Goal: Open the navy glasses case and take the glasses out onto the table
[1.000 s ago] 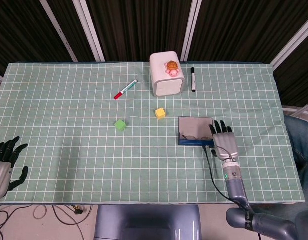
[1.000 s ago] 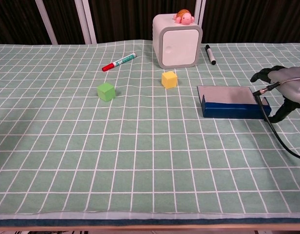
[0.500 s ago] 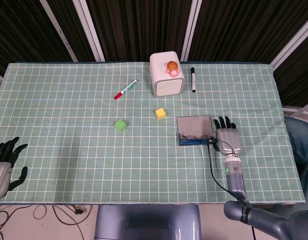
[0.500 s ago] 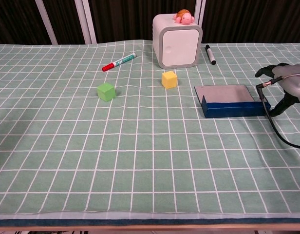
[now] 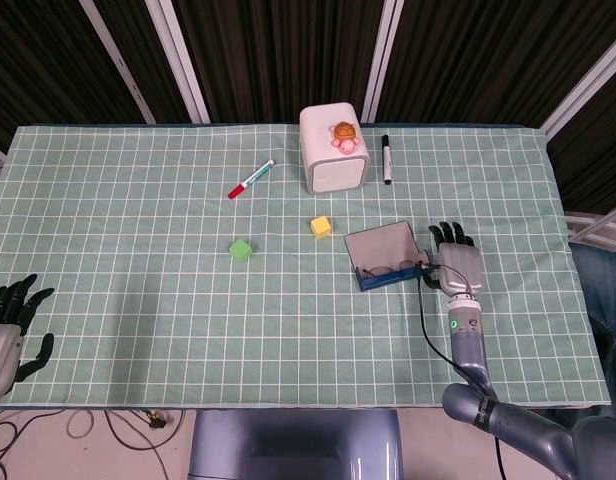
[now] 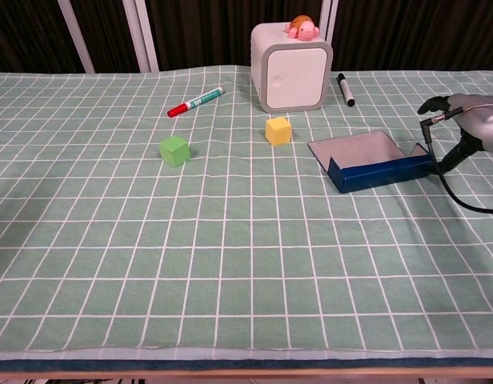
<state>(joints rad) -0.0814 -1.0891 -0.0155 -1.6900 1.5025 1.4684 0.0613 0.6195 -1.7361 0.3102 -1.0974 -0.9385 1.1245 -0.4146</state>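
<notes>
On tabletop right of centre: navy glasses case [image 5: 390,258] lying open, glasses [image 5: 388,270] inside, right hand [image 5: 458,266] touching its right end.
Fingers spread, holding nothing; left hand [image 5: 8,330] idle, open. Risks shoving case instead of reaching glasses. Versus earlier: case skewed, rotated leftward.

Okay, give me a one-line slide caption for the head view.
Right hand at the end of the open navy glasses case, glasses still inside.
</notes>
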